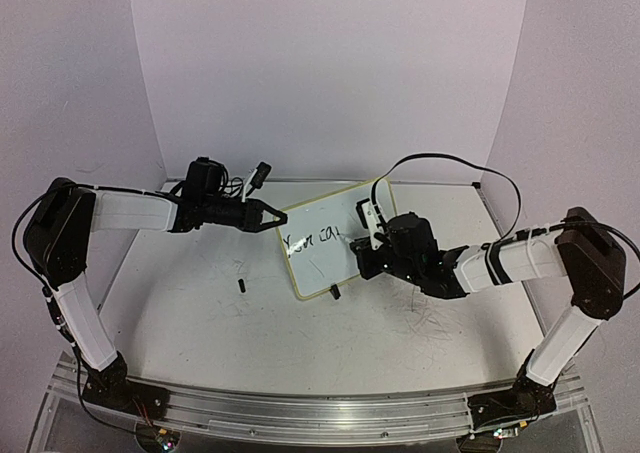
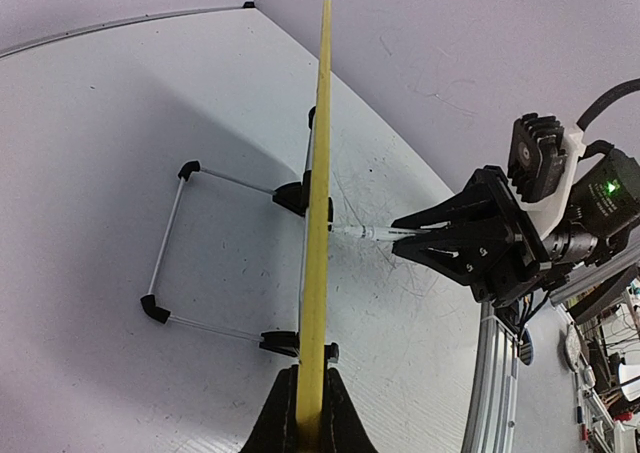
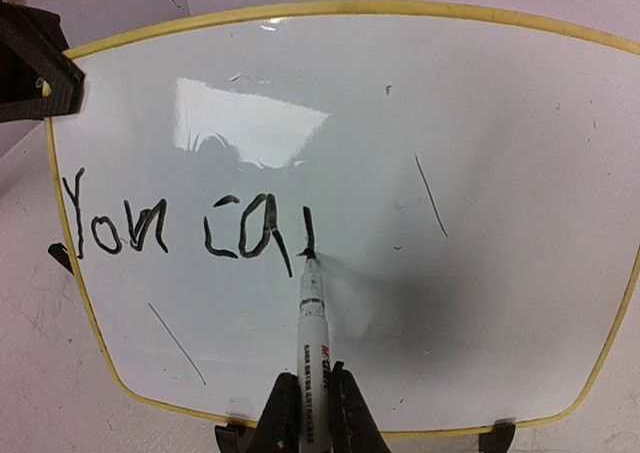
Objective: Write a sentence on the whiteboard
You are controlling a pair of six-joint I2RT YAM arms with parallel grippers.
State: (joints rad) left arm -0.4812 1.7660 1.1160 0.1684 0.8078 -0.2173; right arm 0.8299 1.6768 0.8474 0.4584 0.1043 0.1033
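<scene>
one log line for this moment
phase: writing | left gripper: shut on whiteboard edge | right gripper: shut on marker, tip on whiteboard | sentence: "You ca" plus one stroke, unfinished

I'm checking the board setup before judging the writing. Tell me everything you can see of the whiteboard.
The whiteboard is a small glossy white panel with a pale yellow rim and rounded corners, propped up, leaning back, on the table on black feet, a thin wire stand behind it. The left gripper clamps its edge; the marker in the right gripper touches its face. Black lettering reads "You ca" plus one more stroke at the tip; a few faint grey marks lie elsewhere.
</scene>
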